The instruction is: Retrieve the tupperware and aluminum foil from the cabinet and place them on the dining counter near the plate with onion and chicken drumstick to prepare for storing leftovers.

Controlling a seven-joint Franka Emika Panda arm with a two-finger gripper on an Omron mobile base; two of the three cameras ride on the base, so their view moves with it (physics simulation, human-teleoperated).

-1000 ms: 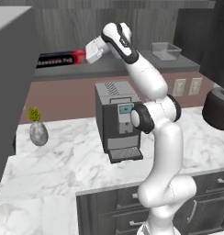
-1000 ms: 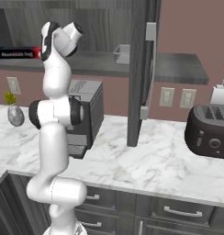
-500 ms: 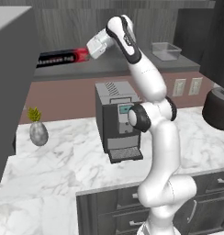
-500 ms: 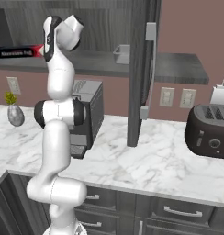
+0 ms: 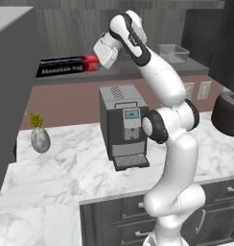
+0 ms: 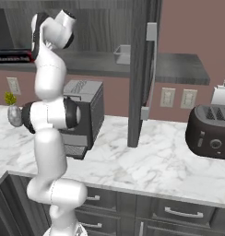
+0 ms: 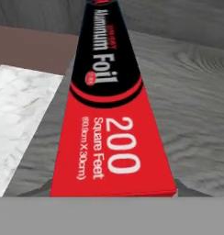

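Reaching to the upper left of the left base view, the gripper [image 5: 100, 58] has closed in on the long black aluminium foil carton's [image 5: 66, 66] red end on the grey wood-grain cabinet shelf [image 5: 152, 68]; whether the fingers grip it, I cannot tell.

coffee machine [image 5: 124, 126]: upright mid-counter, by back wall | vase with yellow sprig [image 5: 40, 137]: near left end of counter [image 5: 61, 173] | dark toaster [image 6: 211, 132]: right end of counter
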